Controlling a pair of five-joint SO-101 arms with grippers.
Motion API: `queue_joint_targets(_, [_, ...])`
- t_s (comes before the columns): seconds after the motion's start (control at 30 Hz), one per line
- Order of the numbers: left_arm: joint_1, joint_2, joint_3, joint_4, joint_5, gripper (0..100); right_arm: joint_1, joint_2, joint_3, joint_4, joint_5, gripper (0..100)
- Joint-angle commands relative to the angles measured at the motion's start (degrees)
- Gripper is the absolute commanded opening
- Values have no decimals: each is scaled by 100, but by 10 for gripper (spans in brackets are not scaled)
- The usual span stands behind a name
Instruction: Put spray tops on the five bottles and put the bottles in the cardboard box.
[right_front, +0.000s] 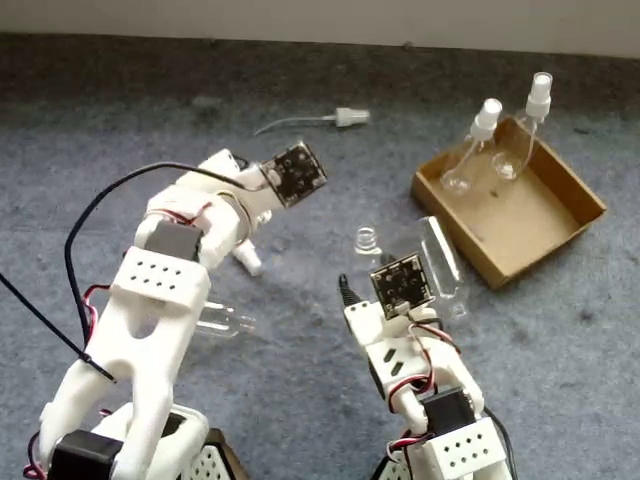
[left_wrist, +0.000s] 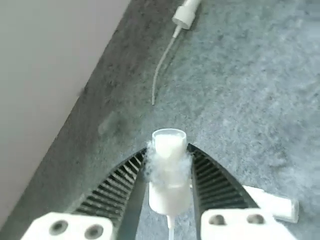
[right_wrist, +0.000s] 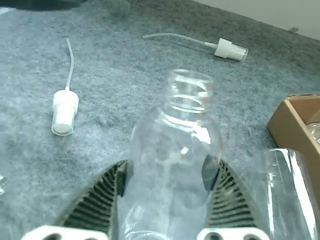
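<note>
My left gripper (left_wrist: 169, 167) is shut on a white spray top (left_wrist: 169, 180) held upright, its thin tube hanging down between the fingers. My right gripper (right_wrist: 170, 175) is shut on a clear open-necked bottle (right_wrist: 172, 150), whose neck (right_front: 367, 240) points toward the far side of the table. A second spray top (right_wrist: 64, 112) lies on the carpet near it. A third spray top (right_front: 350, 117) with a long tube lies farther back. The cardboard box (right_front: 560, 215) at the right holds two capped bottles (right_front: 470, 150) (right_front: 525, 125).
Another clear bottle (right_front: 440, 260) lies right beside the held one, between it and the box. One more bottle (right_front: 225, 320) lies partly under the left arm. A pale wall borders the grey carpet (right_front: 300, 380) at the back.
</note>
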Motion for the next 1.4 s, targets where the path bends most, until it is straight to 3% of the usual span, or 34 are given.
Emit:
queue_joint_targets(0.0, [-119,-84,-462,-88,800,38,-57,-84,215,-690,-44,74])
queue_joint_targets(0.13, [-92,-84,-602,-88,1793,38,-66,-40,769,-1455,-44,74])
queue_joint_targets(0.3, [-127,-92,-963,-88,3218,38,-66,-84,1033,-1499,-53,71])
queue_joint_targets(0.53, [-84,-136,-1411,-105,4026,35,-57,-75,1033,-1710,-53,70])
queue_joint_targets(0.77, [286,-1516,-1411,-114,4264,37,-66,-40,1033,-1956,-53,70])
queue_joint_targets(1.03, [1358,-2782,-1402,-132,4246,37,-66,-48,1033,-1947,-53,70])
queue_joint_targets(1.37, [2281,-2897,-1402,-1248,4246,35,-242,-92,901,-1965,-18,70])
